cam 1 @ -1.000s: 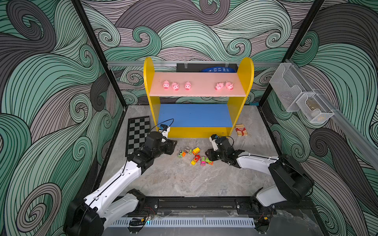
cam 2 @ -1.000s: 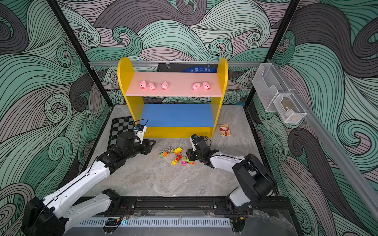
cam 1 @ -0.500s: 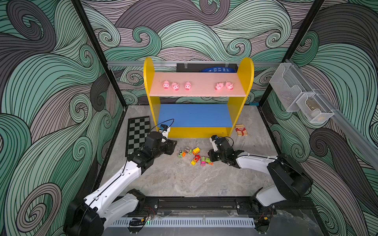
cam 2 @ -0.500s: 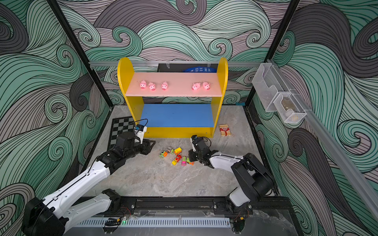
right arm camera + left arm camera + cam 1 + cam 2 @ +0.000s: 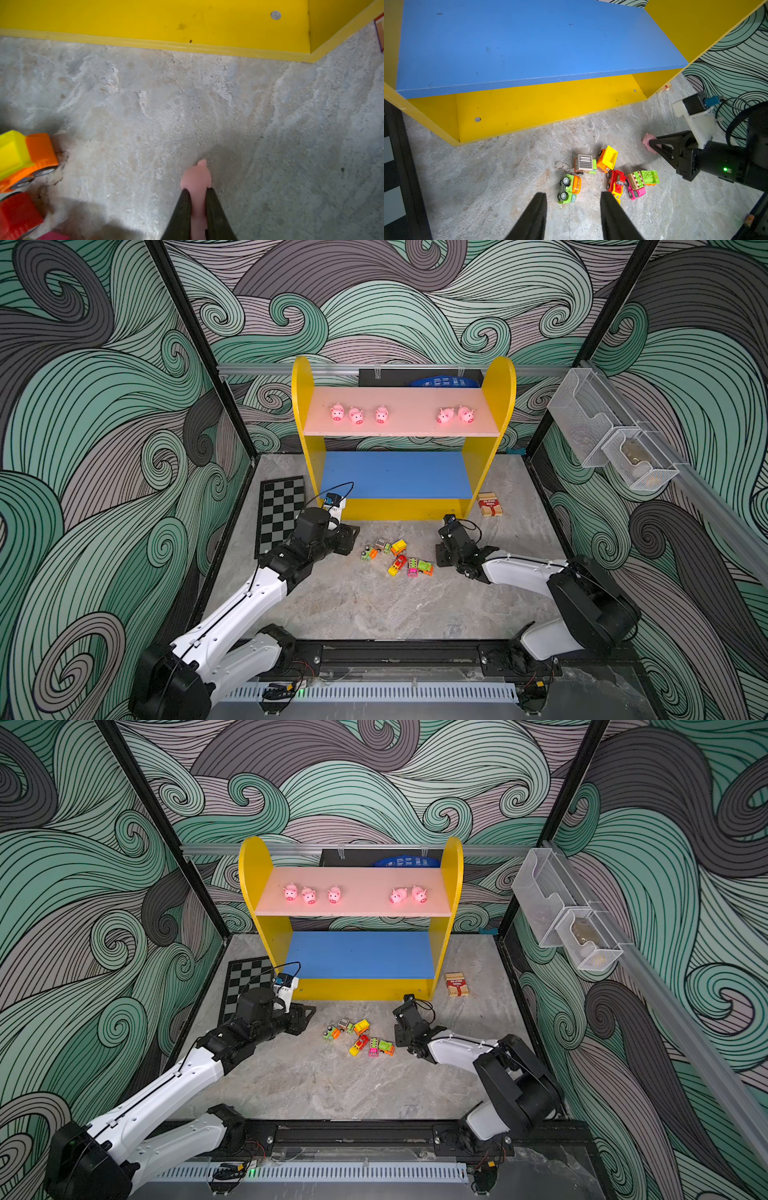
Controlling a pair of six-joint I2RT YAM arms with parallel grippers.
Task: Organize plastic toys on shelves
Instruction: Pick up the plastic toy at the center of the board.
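The yellow shelves stand at the back, with a pale pink upper board and a blue lower board. Several pink pigs sit on the upper board. Several tiny vehicles lie in a cluster on the floor in front. My right gripper is shut on a pink pig, low over the floor right of the vehicles; the left wrist view shows this pig too. My left gripper is open, just short of a green-and-orange vehicle.
A grey-black checkerboard lies left of the shelves. A red-and-tan card box lies by their right foot. Wire mesh baskets hang on the right wall. Black frame posts bound the floor on both sides.
The right gripper's jaws have closed around the pink pig. Both arms stay about where they were, and the vehicles have not moved.
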